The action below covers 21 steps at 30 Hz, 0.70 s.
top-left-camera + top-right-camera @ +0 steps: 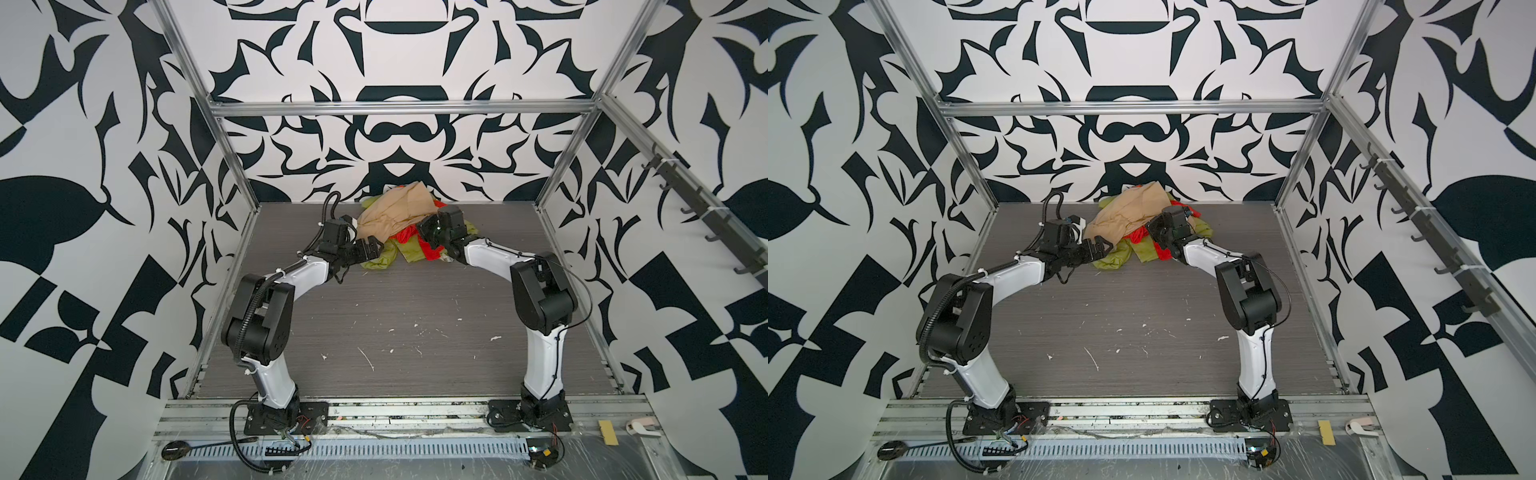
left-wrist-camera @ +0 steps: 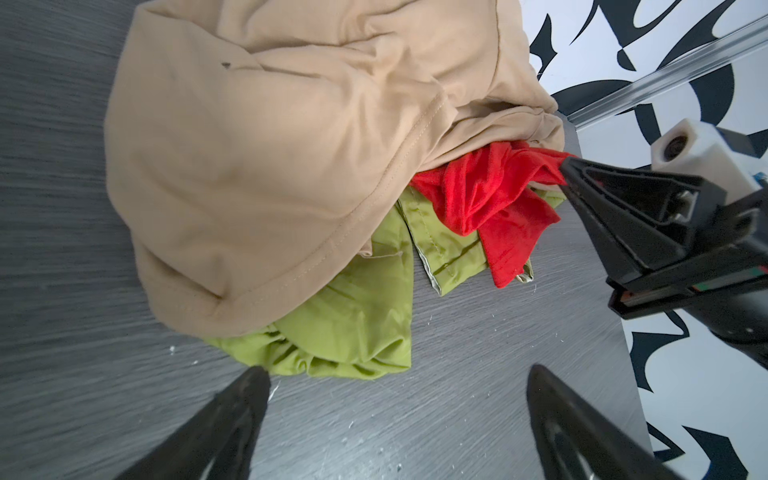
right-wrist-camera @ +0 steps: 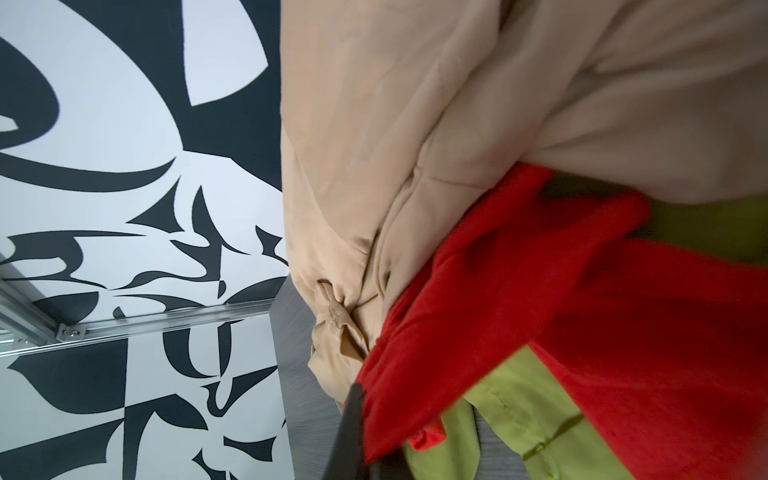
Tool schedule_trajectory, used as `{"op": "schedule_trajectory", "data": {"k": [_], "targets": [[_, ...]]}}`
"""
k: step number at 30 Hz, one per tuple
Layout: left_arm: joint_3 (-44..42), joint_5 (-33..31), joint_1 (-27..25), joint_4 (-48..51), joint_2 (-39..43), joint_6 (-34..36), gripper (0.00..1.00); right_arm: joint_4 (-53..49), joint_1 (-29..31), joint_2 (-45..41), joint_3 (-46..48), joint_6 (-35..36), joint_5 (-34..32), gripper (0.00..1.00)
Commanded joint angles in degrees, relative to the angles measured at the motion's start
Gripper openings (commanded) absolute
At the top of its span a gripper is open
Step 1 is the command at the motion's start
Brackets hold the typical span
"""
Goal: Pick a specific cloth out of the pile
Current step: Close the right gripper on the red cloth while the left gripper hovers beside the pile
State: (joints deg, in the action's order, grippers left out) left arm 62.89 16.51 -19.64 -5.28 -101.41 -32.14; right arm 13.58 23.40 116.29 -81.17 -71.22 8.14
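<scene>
The pile (image 1: pixel 397 226) lies at the back middle of the table in both top views. A tan-beige cloth (image 2: pixel 266 158) covers its top, and an olive-green cloth (image 2: pixel 357 324) spreads out from under it. The cloth (image 2: pixel 494 199), bright red, sticks out between them on the right side (image 1: pixel 409 237). My right gripper (image 3: pixel 368 446) is shut on a fold of the red cloth (image 3: pixel 582 332), which drapes over its dark finger (image 3: pixel 353 415). My left gripper (image 2: pixel 397 374) stands open and empty just above the table, at the green cloth's near edge (image 1: pixel 369 246).
The grey table (image 1: pixel 395 324) stretches toward the arm bases. Aluminium frame posts (image 1: pixel 232 158) and a patterned back wall (image 1: pixel 395 137) stand right behind the pile. A rail of hooks (image 1: pixel 685 199) runs along the right wall.
</scene>
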Motion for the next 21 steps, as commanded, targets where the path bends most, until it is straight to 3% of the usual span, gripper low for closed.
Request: {"op": "schedule_trajectory", "data": {"k": [1,21], "targets": [[1.46,-0.52,-0.2,0.54,1.97,0.23,0.99,1.19,0.32,-3.98,-1.41,3.11,0.76,0.0],[2.68,-1.72,0.57,1.92,4.22,3.21,1.0,-1.36,0.38,-8.63,-2.43,11.54,2.69,0.0]]}}
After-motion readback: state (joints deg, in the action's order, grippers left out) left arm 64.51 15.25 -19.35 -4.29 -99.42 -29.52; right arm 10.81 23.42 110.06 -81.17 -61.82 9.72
